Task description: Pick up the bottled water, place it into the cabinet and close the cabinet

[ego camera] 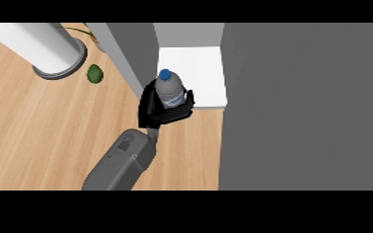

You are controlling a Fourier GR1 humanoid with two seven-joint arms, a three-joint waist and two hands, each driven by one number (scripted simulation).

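Head view: left hand (154, 108) curled round the bottled water (172, 90), black fingers wrapping both sides of the clear body and holding it upright. Blue cap (165, 73) up, label showing between the fingers. Held at the front left corner of the cabinet's white shelf (200, 69), just beside the grey left wall (134, 54) of the cabinet. Base hidden by the hand, so possibly set on the shelf's front edge, possibly above it. Grey forearm (120, 163) slanting in over the wooden counter (51, 133). Open cabinet door (291, 108) filling the right side. Near the counter's far left corner, a white cylinder (44, 47) on a grey base, a small green avocado-like fruit (94, 73) just beside it.
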